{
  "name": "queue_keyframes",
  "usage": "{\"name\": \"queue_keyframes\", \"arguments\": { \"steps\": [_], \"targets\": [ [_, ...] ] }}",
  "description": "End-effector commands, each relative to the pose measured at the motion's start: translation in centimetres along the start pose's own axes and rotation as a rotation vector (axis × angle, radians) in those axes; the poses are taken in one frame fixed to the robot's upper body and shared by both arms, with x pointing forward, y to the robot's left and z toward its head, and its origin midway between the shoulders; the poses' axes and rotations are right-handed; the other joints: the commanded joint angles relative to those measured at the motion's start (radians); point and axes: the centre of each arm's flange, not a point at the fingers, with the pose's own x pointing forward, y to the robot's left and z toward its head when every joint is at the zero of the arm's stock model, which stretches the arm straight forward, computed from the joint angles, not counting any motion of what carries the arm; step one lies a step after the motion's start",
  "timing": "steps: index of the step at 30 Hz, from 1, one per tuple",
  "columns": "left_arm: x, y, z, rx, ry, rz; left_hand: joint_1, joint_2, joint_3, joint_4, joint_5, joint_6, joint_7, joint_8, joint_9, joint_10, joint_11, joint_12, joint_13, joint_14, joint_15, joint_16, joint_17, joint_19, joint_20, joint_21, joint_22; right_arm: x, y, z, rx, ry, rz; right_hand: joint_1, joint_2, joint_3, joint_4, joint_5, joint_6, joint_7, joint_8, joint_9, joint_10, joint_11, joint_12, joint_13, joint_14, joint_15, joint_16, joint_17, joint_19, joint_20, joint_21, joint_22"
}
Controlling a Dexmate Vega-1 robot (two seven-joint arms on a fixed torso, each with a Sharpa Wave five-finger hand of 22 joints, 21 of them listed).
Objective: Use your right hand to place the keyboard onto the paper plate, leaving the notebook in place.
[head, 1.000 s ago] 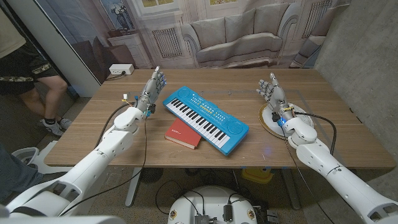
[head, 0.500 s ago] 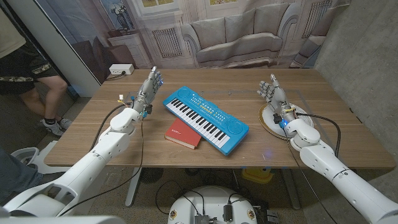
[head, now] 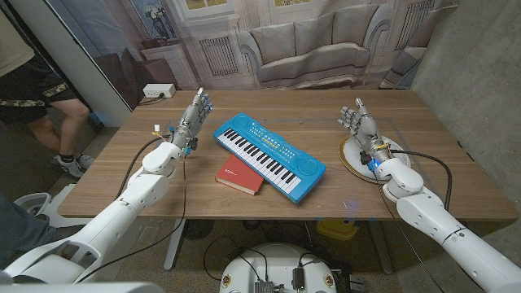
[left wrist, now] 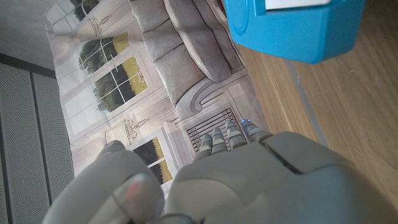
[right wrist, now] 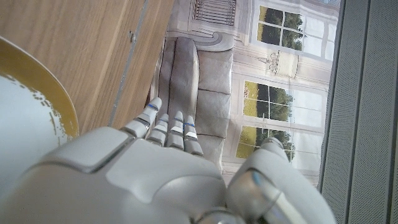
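Over paper plate [head: 352, 159] my right hand [head: 359, 128] hovers, fingers spread, empty; keyboard [head: 268, 155] mid-desk [head: 122, 175], overlapping notebook [head: 240, 176].

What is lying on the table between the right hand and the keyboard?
Nothing: in the head view, only bare wood separates the right hand, raised over the paper plate, from the blue keyboard.
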Motion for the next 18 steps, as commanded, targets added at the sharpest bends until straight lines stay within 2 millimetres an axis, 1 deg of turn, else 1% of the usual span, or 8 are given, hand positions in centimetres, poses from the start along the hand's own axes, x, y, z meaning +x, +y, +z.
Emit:
{"name": "queue_keyframes", "arguments": {
  "steps": [1,3,5,9,18],
  "targets": [
    [0.1,0.2,-0.2,0.007,-0.005,-0.008,0.008,0.005,0.002,-0.002,0.004,0.006,0.003,0.008,0.005,0.009,-0.001,0.003,0.003,0.005,0.0,0.01,0.004,0.004,-0.037,0.009,0.002,-1.8,0.4,0.4,0.003,-0.006,-0.013,0.011,0.0,0.0,-0.006,0.0,0.008,0.005,0.004,0.004,0.007,0.01,0.005,0.004,0.015,0.004,0.002,0.005,0.015,-0.027,-0.002,0.005],
    [0.2,0.1,-0.1,0.008,-0.009,-0.008,0.009,0.005,0.002,-0.003,0.004,0.006,0.003,0.008,0.005,0.009,-0.001,0.003,0.003,0.006,0.0,0.011,0.004,0.004,-0.036,0.009,0.002,-2.1,0.4,0.4,0.006,-0.006,-0.017,0.012,0.0,0.0,-0.006,0.0,0.008,0.008,0.004,0.004,0.009,0.011,0.005,0.004,0.016,0.005,0.002,0.005,0.017,-0.026,-0.002,0.005],
    [0.2,0.1,0.0,0.011,-0.012,-0.011,0.009,0.005,0.002,-0.003,0.004,0.007,0.002,0.008,0.005,0.009,-0.001,0.003,0.003,0.006,-0.002,0.01,0.004,0.004,-0.036,0.009,0.002,-2.3,0.5,0.4,0.006,-0.008,-0.021,0.013,0.0,-0.001,-0.008,-0.001,0.012,0.015,0.004,0.004,0.01,0.015,0.005,0.004,0.019,0.008,0.002,0.005,0.023,-0.021,-0.002,0.005],
    [0.2,0.0,0.2,0.016,-0.014,-0.014,0.011,0.006,0.002,-0.004,0.003,0.007,0.0,0.008,0.005,0.009,-0.002,0.003,0.003,0.007,-0.001,0.01,0.004,0.004,-0.035,0.009,0.002,-2.7,0.6,0.5,0.003,-0.014,-0.023,0.015,0.0,-0.001,-0.009,-0.001,0.017,0.02,0.006,0.004,0.016,0.022,0.006,0.004,0.027,0.011,0.003,0.005,0.031,-0.018,-0.004,0.005],
    [0.1,0.0,0.2,0.015,-0.011,-0.012,0.014,0.008,0.001,-0.005,0.003,0.009,-0.002,0.008,0.005,0.009,-0.002,0.003,0.003,0.008,-0.001,0.01,0.004,0.003,-0.034,0.009,0.002,-3.3,0.7,0.9,0.002,-0.013,-0.005,0.017,-0.001,-0.003,-0.011,-0.002,0.017,0.023,0.005,0.004,0.019,0.023,0.006,0.004,0.035,0.017,0.004,0.004,0.039,-0.012,-0.006,0.004]
  ]
}}
